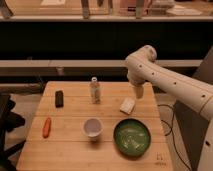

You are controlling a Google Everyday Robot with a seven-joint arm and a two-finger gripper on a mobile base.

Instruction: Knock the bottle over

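The bottle (94,90) is small, slim and clear with a white cap and pale label. It stands upright at the back middle of the wooden table (70,145). My gripper (138,92) hangs from the white arm over the table's back right, well to the right of the bottle and apart from it, well above and just behind a white packet (127,105).
A white cup (92,128) stands in front of the bottle. A green bowl (131,136) sits at the front right. A black block (59,98) lies at the back left and an orange carrot-like item (46,127) at the left. Dark shelving runs behind the table.
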